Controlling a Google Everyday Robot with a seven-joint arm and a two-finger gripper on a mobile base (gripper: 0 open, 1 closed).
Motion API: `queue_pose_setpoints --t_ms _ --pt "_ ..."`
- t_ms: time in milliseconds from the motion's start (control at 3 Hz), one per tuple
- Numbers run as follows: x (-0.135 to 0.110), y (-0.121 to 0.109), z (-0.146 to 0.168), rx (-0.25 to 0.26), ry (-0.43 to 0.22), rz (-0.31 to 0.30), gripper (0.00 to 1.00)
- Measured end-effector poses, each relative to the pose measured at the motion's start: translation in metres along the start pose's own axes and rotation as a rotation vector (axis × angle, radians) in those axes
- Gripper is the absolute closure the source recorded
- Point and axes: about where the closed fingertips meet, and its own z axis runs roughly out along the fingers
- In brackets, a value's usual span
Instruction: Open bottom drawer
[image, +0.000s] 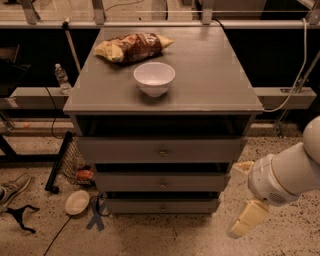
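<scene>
The grey cabinet (210, 75) stands in the middle of the camera view with three drawers. The bottom drawer (162, 205) is the lowest and narrowest front, just above the floor, and it looks closed. Above it are the middle drawer (163, 183) and the top drawer (160, 149). My gripper (233, 201) is low at the right, beside the cabinet's lower right corner and apart from it. It is open and empty. One cream finger (244, 167) is at middle-drawer height and the other finger (248, 219) hangs near the floor.
A white bowl (154, 77) and a chip bag (132, 46) sit on the cabinet top. On the floor at the left are a small bowl (76, 202), a blue ribbon (95, 217), a mesh basket (75, 162) and a shoe (12, 187). A water bottle (61, 77) stands on the left ledge.
</scene>
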Motion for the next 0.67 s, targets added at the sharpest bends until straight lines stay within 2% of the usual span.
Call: queue_pose_setpoints --t_ms 333,667 --pt "0.019 0.005 0.056 -0.047 -0.108 0.041 0.00" --pt "0.035 0.006 0.125 -0.110 -0.183 0.116 0.00"
